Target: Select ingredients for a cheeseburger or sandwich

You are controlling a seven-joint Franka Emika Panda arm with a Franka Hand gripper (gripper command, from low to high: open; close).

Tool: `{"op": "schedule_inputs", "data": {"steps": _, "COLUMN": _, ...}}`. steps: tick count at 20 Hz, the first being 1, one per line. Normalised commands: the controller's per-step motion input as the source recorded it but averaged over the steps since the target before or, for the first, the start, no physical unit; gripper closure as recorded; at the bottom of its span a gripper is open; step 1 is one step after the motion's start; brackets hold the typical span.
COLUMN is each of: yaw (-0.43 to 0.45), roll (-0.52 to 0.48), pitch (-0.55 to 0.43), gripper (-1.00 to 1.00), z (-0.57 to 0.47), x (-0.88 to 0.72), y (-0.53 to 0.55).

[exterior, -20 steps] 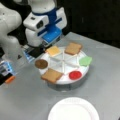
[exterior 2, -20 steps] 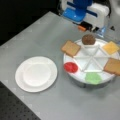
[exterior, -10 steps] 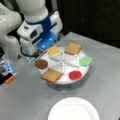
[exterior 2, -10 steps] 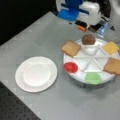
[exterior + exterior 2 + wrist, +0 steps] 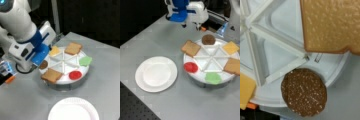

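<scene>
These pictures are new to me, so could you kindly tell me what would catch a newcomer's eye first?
The round white divided tray draws the eye first: two toast squares, a brown patty, a yellow cheese square, a green lettuce piece and a red disc lie around its rim. The white-and-blue gripper hovers near the patty side. An empty white plate lies at a front view's left.

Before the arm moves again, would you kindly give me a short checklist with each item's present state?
1. White plate bare, no stack begun: ok.
2. Both toast squares in the tray: ok.
3. Patty lies at the tray's rim, below the wrist camera: ok.
4. Cheese on the tray's rim: ok.
5. Gripper above the table beside the tray, holding nothing seen: ok.
6. Gripper open or shut: open.
</scene>
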Motion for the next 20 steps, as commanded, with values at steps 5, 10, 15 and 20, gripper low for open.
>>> {"op": "schedule_inputs", "data": {"steps": 5, "yaw": 0.173, "roll": 0.459, "pitch": 0.097, "gripper": -1.0, "z": -0.04, "x": 0.22, "y": -0.37}}
{"op": "schedule_inputs", "data": {"steps": 10, "yaw": 0.223, "roll": 0.445, "pitch": 0.152, "gripper": -1.0, "z": -0.05, "x": 0.3, "y": -0.35}}
{"op": "schedule_inputs", "data": {"steps": 15, "yaw": 0.272, "roll": 0.541, "pitch": 0.177, "gripper": -1.0, "z": 0.03, "x": 0.39, "y": -0.32}}
{"op": "schedule_inputs", "data": {"steps": 20, "yaw": 0.292, "roll": 0.613, "pitch": 0.172, "gripper": -1.0, "z": -0.01, "x": 0.43, "y": -0.45}}
